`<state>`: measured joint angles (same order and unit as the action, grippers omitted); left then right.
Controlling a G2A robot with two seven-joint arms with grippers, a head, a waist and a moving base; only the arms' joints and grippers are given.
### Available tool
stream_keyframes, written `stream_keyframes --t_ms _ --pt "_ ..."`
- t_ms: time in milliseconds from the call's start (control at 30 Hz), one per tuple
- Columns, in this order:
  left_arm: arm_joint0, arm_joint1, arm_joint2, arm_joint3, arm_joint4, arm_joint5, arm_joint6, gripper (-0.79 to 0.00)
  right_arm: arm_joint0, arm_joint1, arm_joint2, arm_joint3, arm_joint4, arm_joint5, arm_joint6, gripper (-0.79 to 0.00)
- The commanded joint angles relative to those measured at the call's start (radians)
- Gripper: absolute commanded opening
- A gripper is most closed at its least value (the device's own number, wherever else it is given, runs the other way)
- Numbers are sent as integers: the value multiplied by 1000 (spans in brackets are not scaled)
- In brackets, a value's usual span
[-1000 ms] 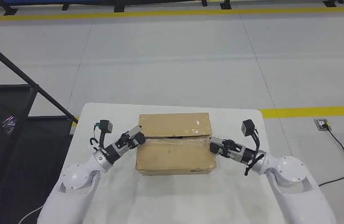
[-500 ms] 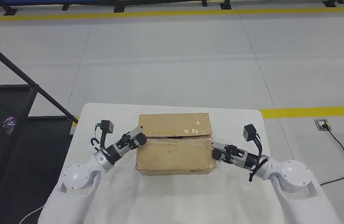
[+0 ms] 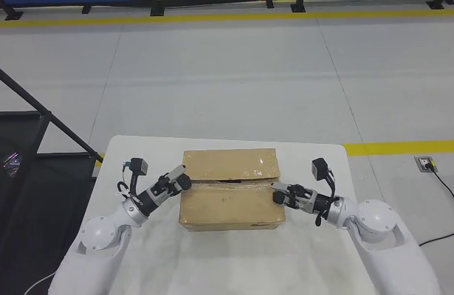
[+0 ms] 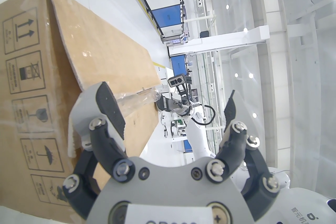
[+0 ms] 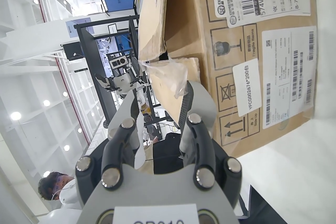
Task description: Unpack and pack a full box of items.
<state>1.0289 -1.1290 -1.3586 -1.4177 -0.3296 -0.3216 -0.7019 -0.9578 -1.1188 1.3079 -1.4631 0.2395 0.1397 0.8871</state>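
Observation:
A brown cardboard box (image 3: pixel 230 199) lies in the middle of the white table (image 3: pixel 308 155). Its top flaps are folded down, with a dark gap along the seam. My left gripper (image 3: pixel 182 181) is at the box's left end, near the top edge. In the left wrist view the left gripper (image 4: pixel 168 91) is open, one pad (image 4: pixel 109 107) lying against the box (image 4: pixel 34 51) where torn clear tape (image 4: pixel 136 99) hangs. My right gripper (image 3: pixel 277 196) is at the right end. The right gripper (image 5: pixel 161 93) stands open, straddling the corner of the near flap (image 5: pixel 170 78).
A black frame with dark cloth (image 3: pixel 20 184) stands just left of the table. Bare table surface runs in front of the box and on both sides. A cable (image 3: pixel 448 221) lies on the floor at the right.
My right gripper drew back a little from the box, then came in again to the near flap's right corner. The left gripper and the box have hardly moved.

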Motion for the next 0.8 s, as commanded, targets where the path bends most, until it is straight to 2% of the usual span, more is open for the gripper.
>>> stream_keyframes --t_ms 0,67,133,200,300,767 --pt "0 0 -1 0 -2 0 -2 0 3 1 -2 -1 -7 5 -5 -545" --pt "0 0 -1 1 -4 -2 0 0 1 2 -1 -6 -20 17 -23 -603" --pt "0 0 -1 1 -5 -1 -2 0 -2 3 1 -10 -48 49 -67 -742" --pt "0 0 -1 1 -6 0 -3 0 -8 3 -4 -26 -65 76 -99 -785" --pt "0 0 -1 1 -9 0 -5 0 -17 4 -6 -49 -72 72 -106 -785" --pt "7 0 -2 -15 -5 -1 -3 0 -66 6 -22 -193 -157 -76 -195 -785"
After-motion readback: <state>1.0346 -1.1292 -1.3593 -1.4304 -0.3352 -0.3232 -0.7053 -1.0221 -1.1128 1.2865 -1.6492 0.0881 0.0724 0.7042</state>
